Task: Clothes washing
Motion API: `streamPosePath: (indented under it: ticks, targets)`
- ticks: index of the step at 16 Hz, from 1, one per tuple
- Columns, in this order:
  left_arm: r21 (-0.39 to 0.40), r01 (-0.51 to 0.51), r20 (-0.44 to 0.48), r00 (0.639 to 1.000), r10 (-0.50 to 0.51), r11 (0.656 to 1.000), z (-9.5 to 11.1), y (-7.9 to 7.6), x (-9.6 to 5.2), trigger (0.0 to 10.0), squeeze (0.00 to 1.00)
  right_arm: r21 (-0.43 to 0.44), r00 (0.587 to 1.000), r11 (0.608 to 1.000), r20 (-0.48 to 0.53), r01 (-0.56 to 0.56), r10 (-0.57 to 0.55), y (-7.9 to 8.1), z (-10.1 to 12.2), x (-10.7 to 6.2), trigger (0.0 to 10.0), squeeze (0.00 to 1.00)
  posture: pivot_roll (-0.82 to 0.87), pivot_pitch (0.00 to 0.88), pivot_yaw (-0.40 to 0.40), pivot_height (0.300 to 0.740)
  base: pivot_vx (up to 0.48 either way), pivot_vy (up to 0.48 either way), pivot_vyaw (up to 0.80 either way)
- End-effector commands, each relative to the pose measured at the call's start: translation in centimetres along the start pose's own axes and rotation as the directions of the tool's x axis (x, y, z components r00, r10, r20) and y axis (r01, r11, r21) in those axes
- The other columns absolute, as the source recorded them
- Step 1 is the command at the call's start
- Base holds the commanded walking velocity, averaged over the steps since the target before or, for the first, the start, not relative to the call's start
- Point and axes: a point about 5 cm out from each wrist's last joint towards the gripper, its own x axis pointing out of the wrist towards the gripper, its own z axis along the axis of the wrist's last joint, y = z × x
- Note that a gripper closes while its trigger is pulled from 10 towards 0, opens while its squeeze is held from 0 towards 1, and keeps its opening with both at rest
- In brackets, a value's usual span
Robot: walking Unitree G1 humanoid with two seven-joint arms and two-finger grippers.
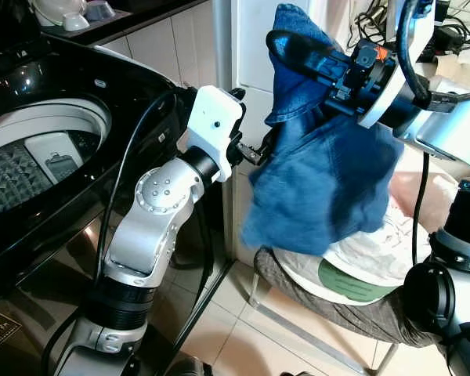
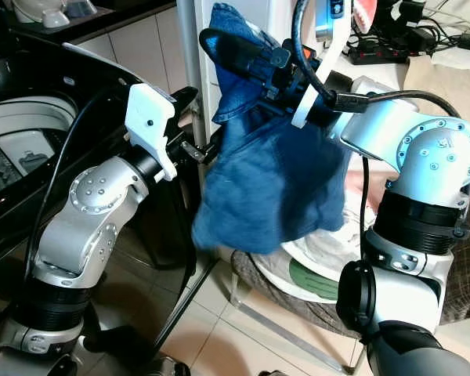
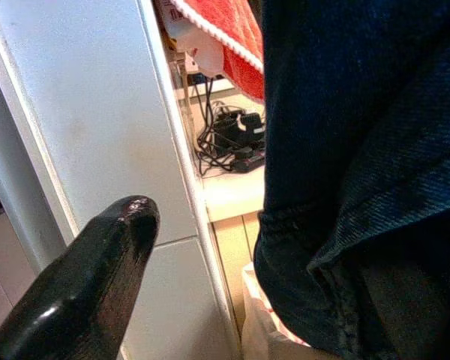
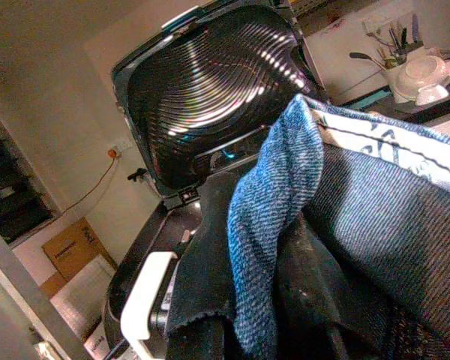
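Jeans (image 1: 321,180) aloft in right gripper (image 1: 298,48)

Open washer drum (image 1: 39,160), jeans (image 1: 329,180) w/ left gripper (image 1: 254,153)

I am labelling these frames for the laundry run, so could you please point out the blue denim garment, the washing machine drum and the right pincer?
blue denim garment (image 1: 321,188), left eye view, middle of the hanging cloth.
washing machine drum (image 1: 16,176), left eye view, studded inner wall.
right pincer (image 2: 235,48), right eye view, black fingers clamped on the denim's top.

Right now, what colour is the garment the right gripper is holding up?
Blue denim, shut in the right gripper; the left eye view shows it best.
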Motion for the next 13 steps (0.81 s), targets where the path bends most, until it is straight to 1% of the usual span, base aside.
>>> streamPosePath:
  ticks: [1,2,3,4,6,7,8,9,10,11,13]
  targets:
    - [-0.011,-0.015,0.011,1.0,0.015,1.0,0.3,0.4,0.0,0.0,0.0,-0.016,1.0,1.0,0.014,-0.025,0.026,0.6,0.3,-0.2,0.0,0.0,-0.03,0.0,0.002,0.74,0.0,0.0,0.0]
    - [-0.015,-0.028,0.022,0.999,0.028,0.999,0.4,0.5,0.0,0.0,0.0,-0.014,1.0,1.0,0.014,-0.02,0.02,0.6,0.3,-0.3,0.0,0.0,-0.03,0.0,0.002,0.74,0.0,0.0,0.0]
    - [-0.042,-0.019,0.027,0.999,0.021,0.999,0.5,0.4,-0.1,0.0,0.0,-0.012,1.0,1.0,0.013,-0.015,0.016,0.6,0.3,-0.3,0.0,0.0,-0.03,0.0,0.002,0.74,0.0,0.0,0.0]
    - [-0.097,-0.041,0.026,0.999,0.044,0.994,0.6,0.5,-0.1,0.0,0.0,-0.009,1.0,1.0,0.012,0.001,-0.001,0.4,0.2,-0.4,0.0,0.0,-0.03,0.0,0.002,0.74,0.0,0.0,0.0]
    - [-0.072,-0.019,0.027,0.999,0.021,0.997,0.6,0.3,-0.3,0.0,0.0,-0.009,1.0,1.0,0.008,0.019,-0.019,0.1,0.1,-0.5,0.0,0.0,-0.03,0.0,0.002,0.74,0.0,0.0,0.0]
    - [-0.07,-0.014,0.013,1.0,0.015,0.997,0.2,0.3,-0.6,0.0,0.0,-0.005,0.999,1.0,0.01,0.03,-0.03,-0.1,0.1,-0.7,0.0,0.0,-0.03,0.0,0.003,0.74,0.0,0.0,0.0]
    - [-0.082,-0.013,0.013,1.0,0.014,0.997,0.1,0.2,-0.7,0.0,0.0,-0.004,0.999,0.999,0.01,0.034,-0.034,-0.1,0.1,-0.8,0.0,0.0,-0.03,0.0,0.003,0.74,0.0,0.0,0.0]
    - [-0.113,0.002,0.024,1.0,0.001,0.994,0.2,0.2,-0.9,0.0,0.0,-0.003,0.999,0.999,0.01,0.049,-0.049,-0.4,0.1,-0.9,0.0,0.0,-0.03,0.0,0.003,0.74,0.0,0.0,0.0]
    - [-0.151,-0.013,0.015,1.0,0.015,0.988,0.1,0.2,-1.0,0.0,0.0,-0.002,0.998,0.998,0.01,0.059,-0.059,-0.5,0.1,-1.0,0.0,0.0,-0.03,0.0,0.003,0.74,0.0,0.0,0.0]
    - [-0.171,0.004,0.014,1.0,-0.002,0.985,0.1,0.1,-1.0,0.0,0.0,-0.002,0.998,0.998,0.01,0.069,-0.069,-0.7,0.1,-1.2,0.0,0.0,-0.03,0.0,0.003,0.74,0.0,0.0,0.0]
    - [-0.164,0.025,0.034,0.999,-0.02,0.986,0.3,-0.1,-1.1,0.0,0.0,0.0,0.997,0.997,0.012,0.082,-0.082,-1.0,0.1,-1.3,0.0,0.0,-0.03,0.0,0.002,0.74,0.0,0.0,0.0]
